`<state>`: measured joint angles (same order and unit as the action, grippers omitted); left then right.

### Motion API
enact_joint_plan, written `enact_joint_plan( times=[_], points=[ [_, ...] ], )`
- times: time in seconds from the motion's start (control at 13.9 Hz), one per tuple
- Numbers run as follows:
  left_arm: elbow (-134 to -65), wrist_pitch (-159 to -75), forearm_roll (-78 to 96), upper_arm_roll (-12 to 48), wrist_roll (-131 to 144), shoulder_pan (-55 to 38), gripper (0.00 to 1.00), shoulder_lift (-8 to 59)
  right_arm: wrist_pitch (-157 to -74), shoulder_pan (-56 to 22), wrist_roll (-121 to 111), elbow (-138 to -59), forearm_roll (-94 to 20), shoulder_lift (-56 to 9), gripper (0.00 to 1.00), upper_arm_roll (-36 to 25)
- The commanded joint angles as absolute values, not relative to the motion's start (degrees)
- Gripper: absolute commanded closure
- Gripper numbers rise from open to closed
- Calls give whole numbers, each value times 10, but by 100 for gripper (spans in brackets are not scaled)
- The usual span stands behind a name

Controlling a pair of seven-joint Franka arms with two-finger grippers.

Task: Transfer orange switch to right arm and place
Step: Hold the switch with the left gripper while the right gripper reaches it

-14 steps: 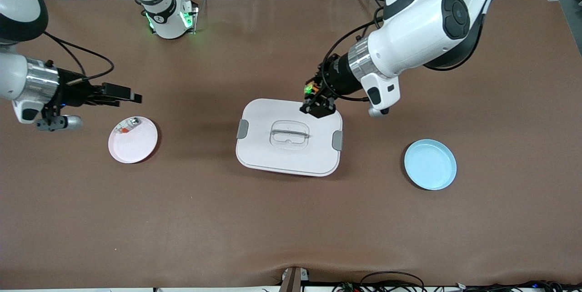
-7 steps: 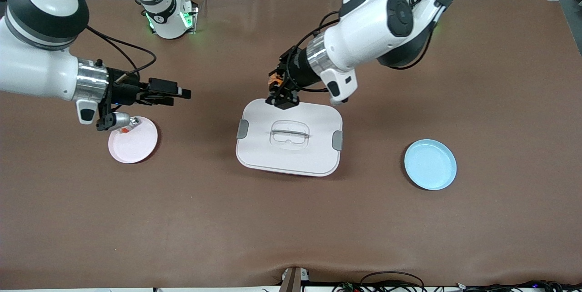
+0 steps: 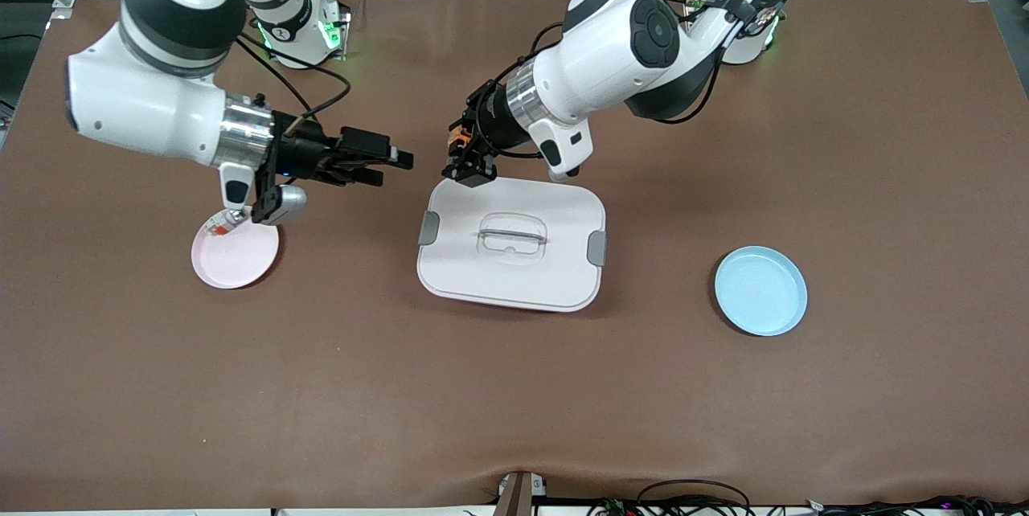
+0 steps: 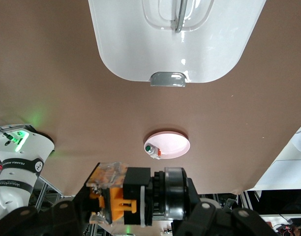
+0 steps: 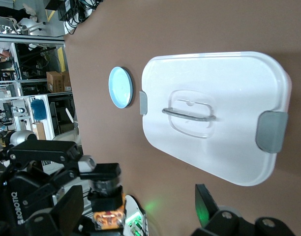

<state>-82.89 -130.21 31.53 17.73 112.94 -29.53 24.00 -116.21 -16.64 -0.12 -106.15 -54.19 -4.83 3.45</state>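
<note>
Step – handover approach | left gripper (image 3: 469, 170) jaws clamped on orange switch (image 3: 458, 143), over white box's (image 3: 514, 275) corner | right gripper (image 3: 392, 160) jaws apart, facing it | next – close the gap.

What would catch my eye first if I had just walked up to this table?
Probably the two white arms reaching toward each other above the white lidded box in the middle of the table. The left gripper pinches a tiny orange switch over the box's edge, while the right gripper hangs open close by. A pink plate and a blue plate lie toward either end of the table.
</note>
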Motion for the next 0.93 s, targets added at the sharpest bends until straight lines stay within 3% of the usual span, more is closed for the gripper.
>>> enact_joint_plan(
  times=[0.0, 0.86],
  points=[
    [-817, -1308, 321, 174, 1142, -302, 78, 244, -1191, -190, -2, -1076, -558, -35, 0, 30],
    [-817, -1309, 322, 174, 1140, -300, 78, 241, -1215, -230, -30, -1110, -552, -12, 0, 30]
  ],
)
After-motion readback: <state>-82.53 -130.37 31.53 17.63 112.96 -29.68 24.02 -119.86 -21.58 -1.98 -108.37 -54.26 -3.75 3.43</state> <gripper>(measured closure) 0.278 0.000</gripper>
